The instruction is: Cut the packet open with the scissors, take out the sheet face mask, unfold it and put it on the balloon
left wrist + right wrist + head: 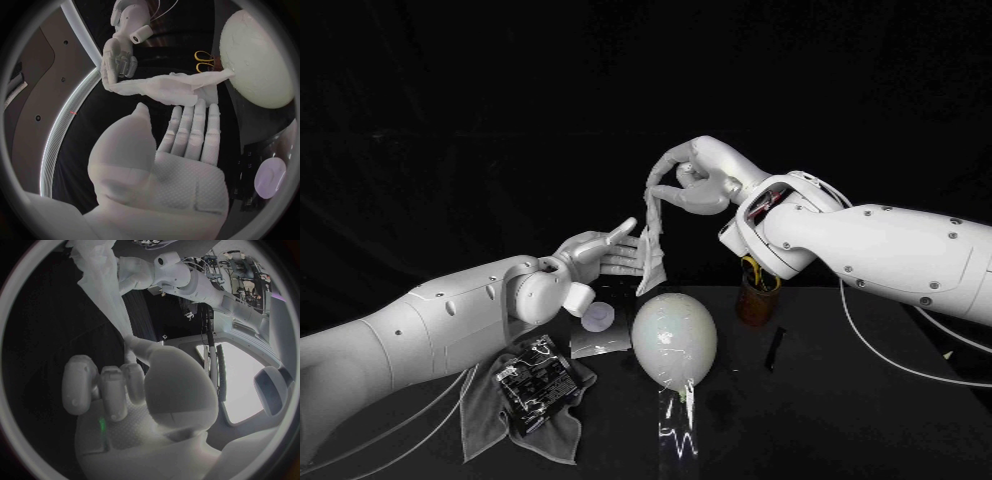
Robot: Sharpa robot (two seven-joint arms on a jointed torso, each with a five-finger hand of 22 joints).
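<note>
My right hand (pixel 689 182) is raised over the middle of the table and pinches the top of the white sheet mask (pixel 653 245), which hangs down in a long, partly folded strip. In the right wrist view the hand (pixel 119 390) has its fingers curled on the mask (pixel 100 270). My left hand (pixel 610 252) is beside the hanging strip with its fingers straight and apart. In the left wrist view its fingertips (pixel 195 112) reach the lower edge of the mask (pixel 165 90). The white balloon (pixel 675 340) lies on the table below the mask. The cut silver packet (pixel 600 345) lies left of the balloon.
Yellow-handled scissors (pixel 759 275) stand in a brown holder behind the balloon's right side. A thin black strip (pixel 772 345) lies right of the balloon. A grey cloth (pixel 488 420) with a black patterned object (pixel 538 380) lies at front left. A small pale disc (pixel 599 318) sits near the packet.
</note>
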